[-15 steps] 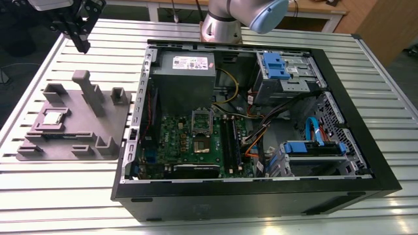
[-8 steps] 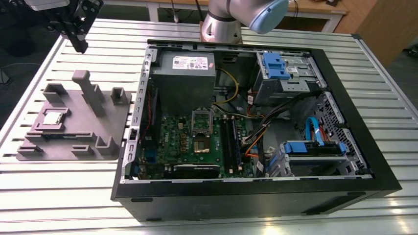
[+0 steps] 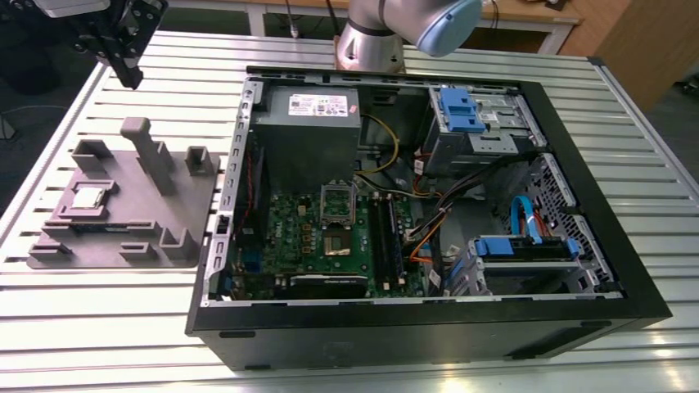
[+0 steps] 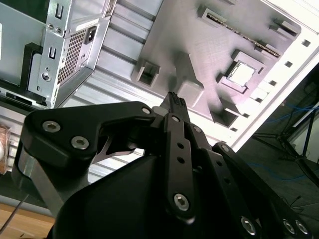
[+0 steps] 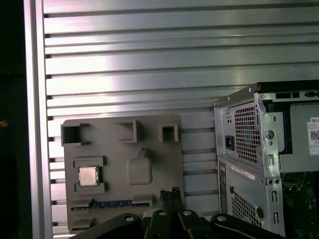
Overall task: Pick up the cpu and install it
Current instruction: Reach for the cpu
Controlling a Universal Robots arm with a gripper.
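Black end effector (image 5: 169, 192) clenched, empty, above grey moulded tray (image 5: 149, 134) holding small silvery square cpu (image 5: 88, 176). Risk: descending clenched, it strikes the tray.

I am seeing a white label (image 3: 317, 105) on top of the grey power supply box (image 3: 311, 139) inside the computer case (image 3: 437, 344) in the exterior view, and its print is too small for me to read. In the first wrist view I am looking at a partly visible white sticker (image 5: 313, 135) with a square code pattern, sitting on a grey surface inside the case. A narrow pale strip label (image 5: 244, 172) is running across the rear panel (image 5: 244, 129), and its lettering is illegible. I am making out no lettering on the cpu (image 5: 88, 176).
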